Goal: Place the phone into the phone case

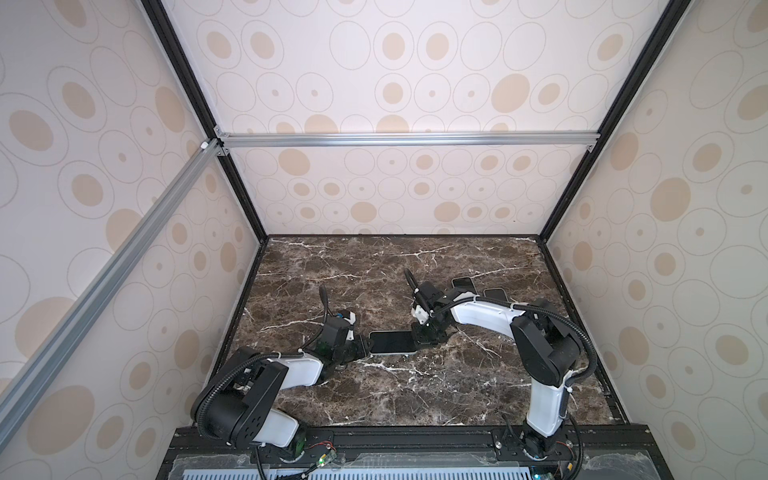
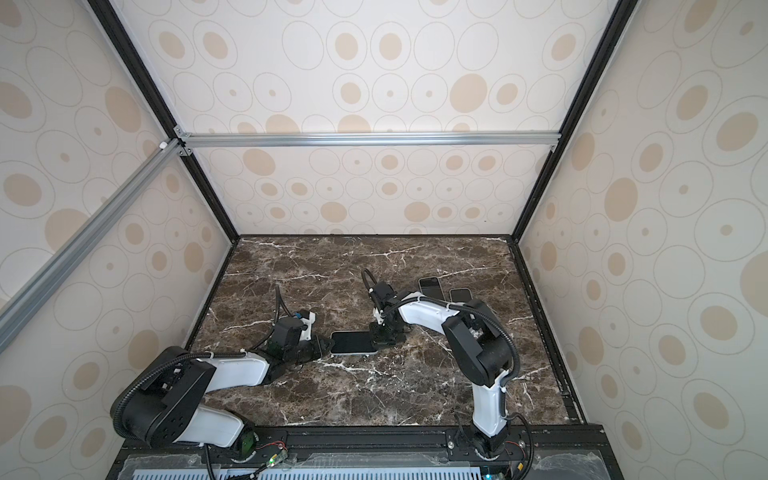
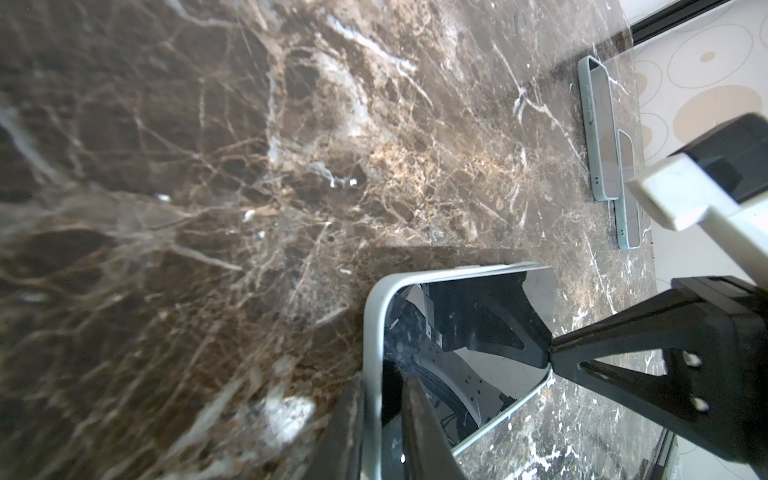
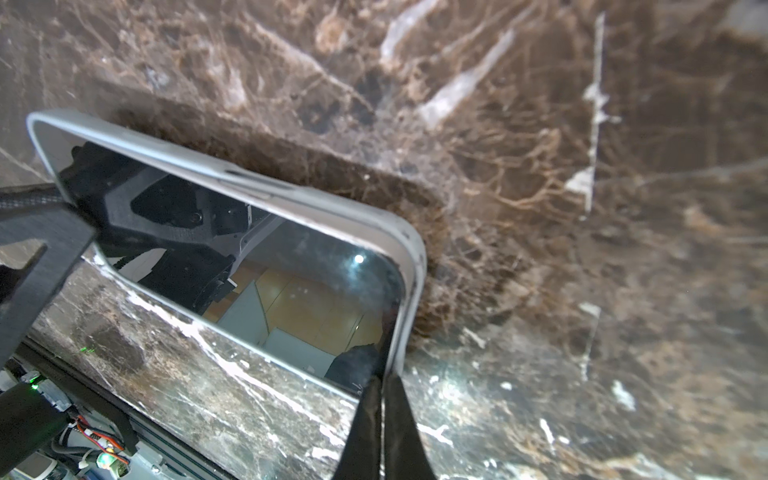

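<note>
Left wrist view: left pincer (image 3: 380, 401) clamps the phone (image 3: 469, 332).

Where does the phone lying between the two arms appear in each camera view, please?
In a top view: phone lies flat on the marble table, low centre.
In a top view: same place, slightly further left.
Left wrist view: lower middle, pale rim around dark screen.
Right wrist view: left of centre, screen up.
Shared landmark: the white-veined brown marble beneath it in every view.

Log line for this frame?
phone in phone case on table | left gripper jaws clamp its rim | right gripper jaws shut at opposite end
</note>
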`<action>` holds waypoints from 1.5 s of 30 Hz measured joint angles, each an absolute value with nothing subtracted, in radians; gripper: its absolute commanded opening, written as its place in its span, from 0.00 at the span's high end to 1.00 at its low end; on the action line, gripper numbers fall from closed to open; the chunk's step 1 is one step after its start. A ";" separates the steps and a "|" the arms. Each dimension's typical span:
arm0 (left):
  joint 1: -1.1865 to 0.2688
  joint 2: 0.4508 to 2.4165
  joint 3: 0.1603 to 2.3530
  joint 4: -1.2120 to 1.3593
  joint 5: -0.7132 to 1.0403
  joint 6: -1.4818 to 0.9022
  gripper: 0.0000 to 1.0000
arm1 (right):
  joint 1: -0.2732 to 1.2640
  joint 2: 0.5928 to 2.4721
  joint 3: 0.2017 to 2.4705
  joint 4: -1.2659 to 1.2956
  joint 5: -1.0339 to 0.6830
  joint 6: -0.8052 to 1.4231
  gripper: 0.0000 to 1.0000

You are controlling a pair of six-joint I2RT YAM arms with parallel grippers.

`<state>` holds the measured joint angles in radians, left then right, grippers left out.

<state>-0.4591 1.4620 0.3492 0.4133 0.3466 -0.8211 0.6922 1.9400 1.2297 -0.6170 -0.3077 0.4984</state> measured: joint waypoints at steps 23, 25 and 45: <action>-0.450 1.304 0.538 -0.050 0.155 -0.699 0.72 | 0.770 1.910 1.330 -0.698 -0.159 0.460 0.78; -0.443 1.303 0.549 -0.054 0.145 -0.686 0.72 | 0.770 1.910 1.339 -0.700 -0.159 0.458 0.77; -0.390 1.302 0.593 -0.093 0.133 -0.627 0.71 | 0.770 1.867 1.399 -0.728 -0.108 0.441 0.63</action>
